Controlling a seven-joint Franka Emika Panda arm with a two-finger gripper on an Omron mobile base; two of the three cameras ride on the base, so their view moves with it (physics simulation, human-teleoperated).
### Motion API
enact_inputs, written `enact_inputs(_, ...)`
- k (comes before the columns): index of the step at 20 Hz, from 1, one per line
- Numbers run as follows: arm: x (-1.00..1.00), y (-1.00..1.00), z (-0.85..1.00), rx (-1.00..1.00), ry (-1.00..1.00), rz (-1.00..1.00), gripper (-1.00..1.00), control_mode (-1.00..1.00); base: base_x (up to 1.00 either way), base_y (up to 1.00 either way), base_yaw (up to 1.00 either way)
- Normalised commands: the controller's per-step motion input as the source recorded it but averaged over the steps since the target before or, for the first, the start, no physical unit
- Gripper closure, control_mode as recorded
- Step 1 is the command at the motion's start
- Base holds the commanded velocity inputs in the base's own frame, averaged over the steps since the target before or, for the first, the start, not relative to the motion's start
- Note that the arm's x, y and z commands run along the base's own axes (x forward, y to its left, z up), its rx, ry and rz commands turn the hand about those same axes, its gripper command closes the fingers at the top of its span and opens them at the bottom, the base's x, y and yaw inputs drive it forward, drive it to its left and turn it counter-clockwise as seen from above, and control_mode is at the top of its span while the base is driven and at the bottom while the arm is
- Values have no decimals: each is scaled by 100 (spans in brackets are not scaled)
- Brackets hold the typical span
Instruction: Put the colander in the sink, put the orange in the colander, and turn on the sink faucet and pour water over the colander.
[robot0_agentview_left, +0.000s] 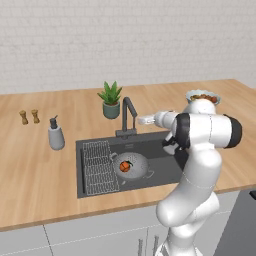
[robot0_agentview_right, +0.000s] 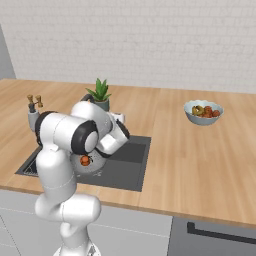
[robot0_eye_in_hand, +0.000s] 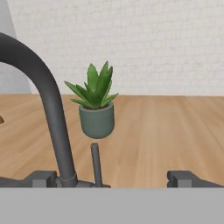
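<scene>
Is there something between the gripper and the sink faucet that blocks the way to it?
Nothing visible does. In the hand view the gripper faces the sink faucet directly, with its thin lever upright between the fingertips. The potted plant stands behind the faucet on the counter, not in front of it.

Counter looks like warm light wood with a visible plank grain, pretty matt. The sink is flat dark grey, no shine. The colander reads as pale perforated metal, the wire rack too. The faucet is smooth dark matt metal. Back wall is rough white brick.
</scene>
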Motion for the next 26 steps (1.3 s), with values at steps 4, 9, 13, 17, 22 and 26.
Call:
enact_inputs(4, 0, 24, -13, 0, 0, 0, -100, -100, 0, 0, 0)
enact_inputs(9, 0, 7, -12, 0, 0, 0, -100, -100, 0, 0, 0)
enact_inputs(13, 1, 0, -3, 0, 0, 0, -100, -100, 0, 0, 0)
enact_inputs(17, 6, 0, -1, 0, 0, 0, -100, -100, 0, 0, 0)
enact_inputs(22, 21, 0, -6, 0, -1, 0, -100, -100, 0, 0, 0)
enact_inputs(26, 16, 0, -21, 0, -3, 0, -100, -100, 0, 0, 0)
